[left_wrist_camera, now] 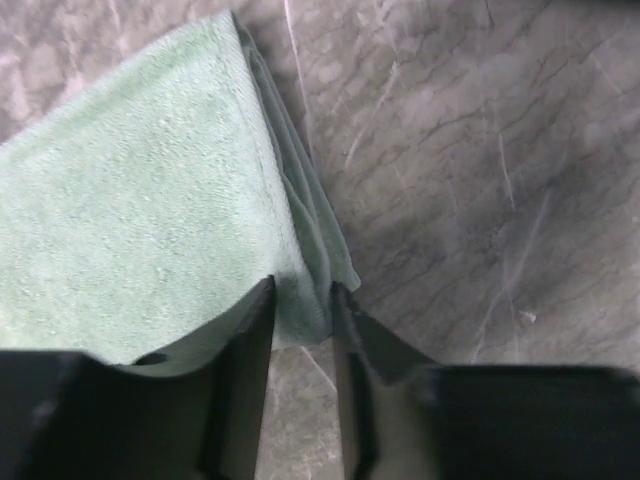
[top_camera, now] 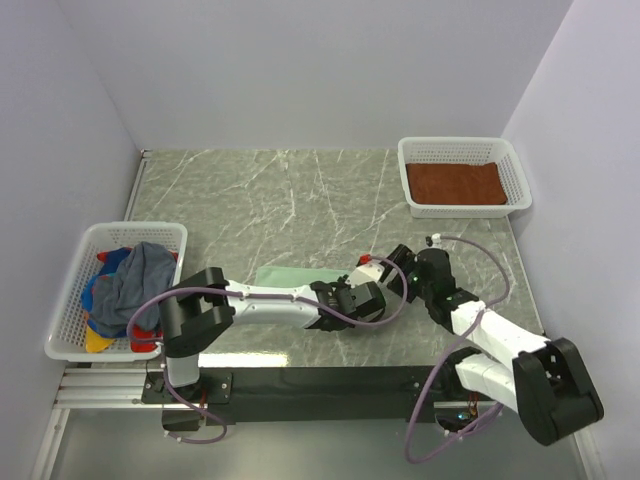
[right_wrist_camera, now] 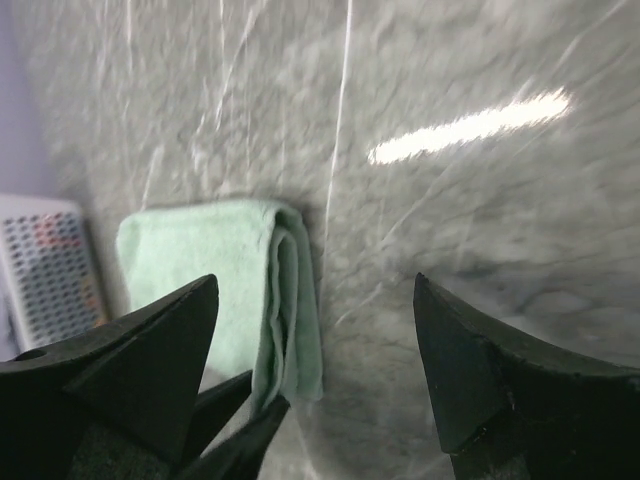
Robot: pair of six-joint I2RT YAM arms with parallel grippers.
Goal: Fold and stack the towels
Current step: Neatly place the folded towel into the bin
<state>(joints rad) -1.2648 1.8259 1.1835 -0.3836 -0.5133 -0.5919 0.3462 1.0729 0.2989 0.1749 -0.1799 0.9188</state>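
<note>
In the middle of the gray stone tabletop [top_camera: 250, 200] lies a pale green towel [top_camera: 292, 274]. It is folded over on itself and lies flat, with its layered edge on the right side.

The left arm reaches far across to the towel's right corner. The left gripper [left_wrist_camera: 302, 290] is down low there. Its two dark fingers [left_wrist_camera: 245, 380] are only a little way apart, and the corner of the green towel sits in the gap between them. It is hard to tell if the fingers are squeezing the cloth or just sitting on each side of it.

The right gripper [right_wrist_camera: 315, 283] is just beside the left one, on the right. It is spread wide and has nothing in it. It hangs over the bare stone next to the towel's folded edge.

On the left side sits a white basket [top_camera: 130, 232]. A blue-gray towel [top_camera: 140, 280] is bunched up in it on top of some bright red, blue and yellow towels [top_camera: 95, 300]. At the far right corner is another white basket [top_camera: 455, 145] with a brown towel [top_camera: 455, 183] lying flat inside.
</note>
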